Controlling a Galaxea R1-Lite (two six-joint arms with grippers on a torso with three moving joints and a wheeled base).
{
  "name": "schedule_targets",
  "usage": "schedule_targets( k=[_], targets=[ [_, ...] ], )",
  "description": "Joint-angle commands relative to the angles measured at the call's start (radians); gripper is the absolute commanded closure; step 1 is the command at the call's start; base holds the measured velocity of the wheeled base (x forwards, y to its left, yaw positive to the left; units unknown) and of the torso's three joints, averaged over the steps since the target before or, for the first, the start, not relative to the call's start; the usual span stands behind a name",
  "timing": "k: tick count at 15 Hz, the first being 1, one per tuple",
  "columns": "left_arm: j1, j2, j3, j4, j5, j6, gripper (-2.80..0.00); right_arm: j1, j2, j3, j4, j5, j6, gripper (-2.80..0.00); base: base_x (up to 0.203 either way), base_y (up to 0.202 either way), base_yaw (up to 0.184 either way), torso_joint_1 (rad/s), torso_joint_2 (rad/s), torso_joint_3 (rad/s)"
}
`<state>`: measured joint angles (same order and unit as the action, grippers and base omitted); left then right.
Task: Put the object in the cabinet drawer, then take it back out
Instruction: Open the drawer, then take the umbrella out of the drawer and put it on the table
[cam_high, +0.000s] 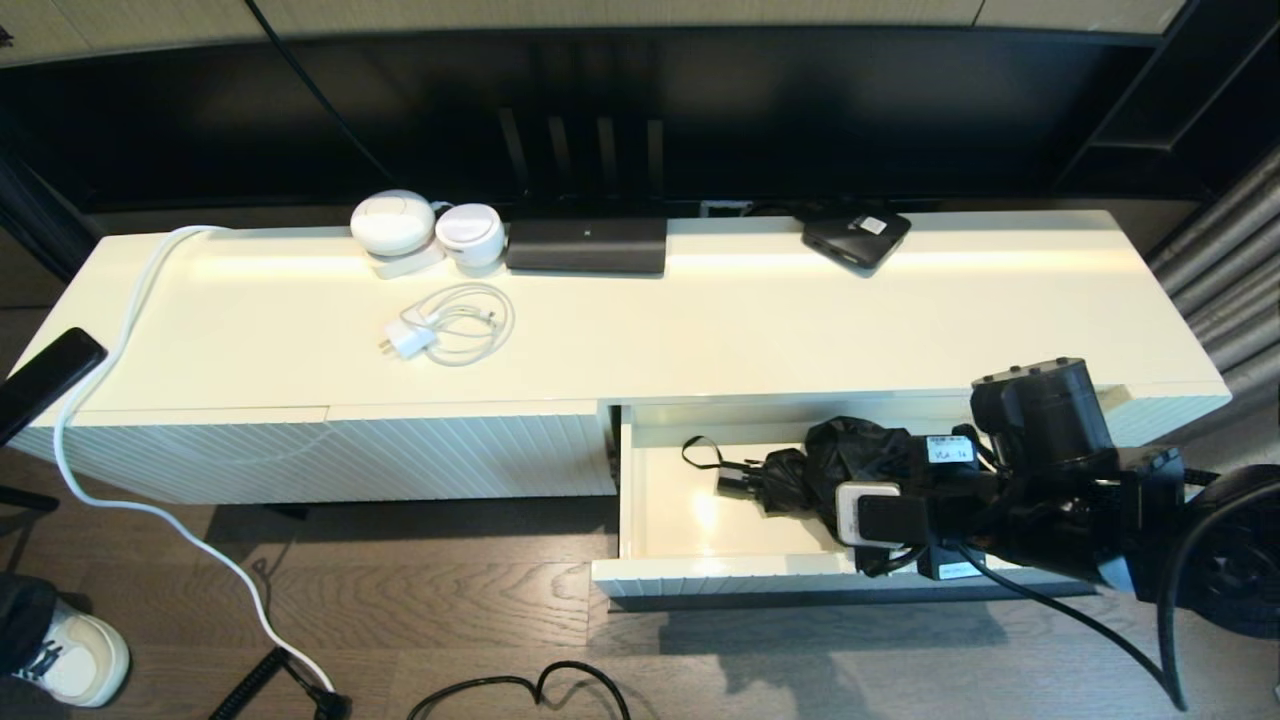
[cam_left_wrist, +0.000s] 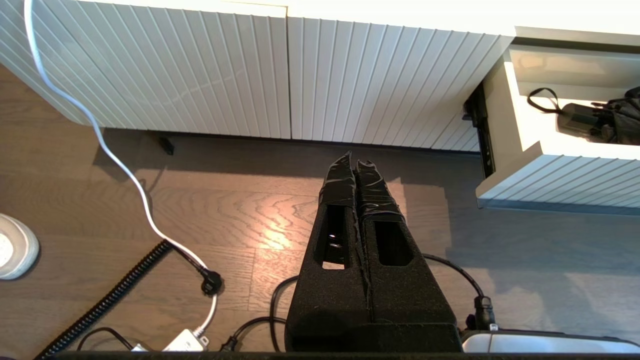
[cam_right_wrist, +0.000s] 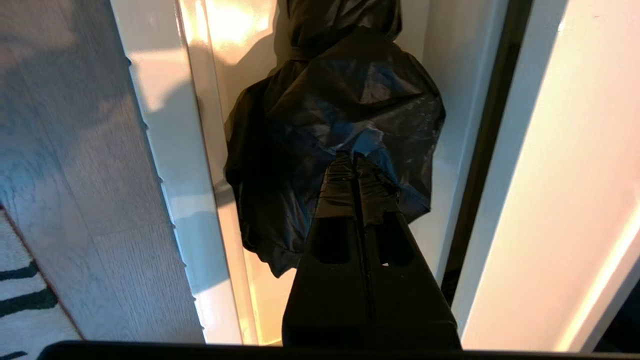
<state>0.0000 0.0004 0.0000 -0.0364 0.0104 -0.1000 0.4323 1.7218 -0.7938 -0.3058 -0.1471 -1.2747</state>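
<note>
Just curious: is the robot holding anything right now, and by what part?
The right gripper pinches the umbrella by its loose fabric, inside the drawer.

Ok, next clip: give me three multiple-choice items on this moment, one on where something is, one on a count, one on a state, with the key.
1. Where does the black folding umbrella lie?
A. on the cabinet top
B. inside the open cabinet drawer
C. on the floor

2. How many round white devices stand on the cabinet top beside the flat black router?
A. one
B. two
C. four

3. How are the right gripper fingers?
A. shut, tips at the umbrella's fabric
B. spread wide over the drawer
C. clamped on the drawer handle

Key: 1 B, the head view shows it on the drawer's cream floor. 2 B, a pair sits left of the router. 3 A, the right wrist view shows the fingers pressed together against the black fabric; whether they pinch it is hidden. The left gripper hangs shut over the floor.
</note>
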Motion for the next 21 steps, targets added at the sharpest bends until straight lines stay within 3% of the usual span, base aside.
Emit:
schedule_targets(
  k=[1,5,6,7,21],
  targets=[
    [0.0,0.0,0.0,0.0,0.0,-0.001,0.0,-0.004,0.039,-0.007,0.002,-0.003,-0.008,0.0,0.0,0.0,0.0,0.0,0.0,0.0],
    [0.0,0.0,0.0,0.0,0.0,-0.001,0.0,0.0,0.025,-0.014,-0.031,-0.015,0.002,0.0,0.0,0.0,0.0,0.0,0.0,0.0],
    [0.0,0.0,0.0,0.0,0.0,-0.001,0.0,0.0,0.011,-0.008,-0.043,-0.014,0.003,-2.18,0.0,0.0,0.0,0.0,0.0,0.0],
    [0.0,0.0,0.0,0.0,0.0,-0.001,0.0,-0.001,-0.001,0.002,-0.045,-0.015,0.002,-2.8,0.0,0.0,0.0,0.0,0.0,0.0],
    [0.0,0.0,0.0,0.0,0.0,-0.001,0.0,-0.057,0.129,-0.063,-0.033,-0.034,0.005,-2.8,0.0,0.0,0.0,0.0,0.0,0.0]
  ],
)
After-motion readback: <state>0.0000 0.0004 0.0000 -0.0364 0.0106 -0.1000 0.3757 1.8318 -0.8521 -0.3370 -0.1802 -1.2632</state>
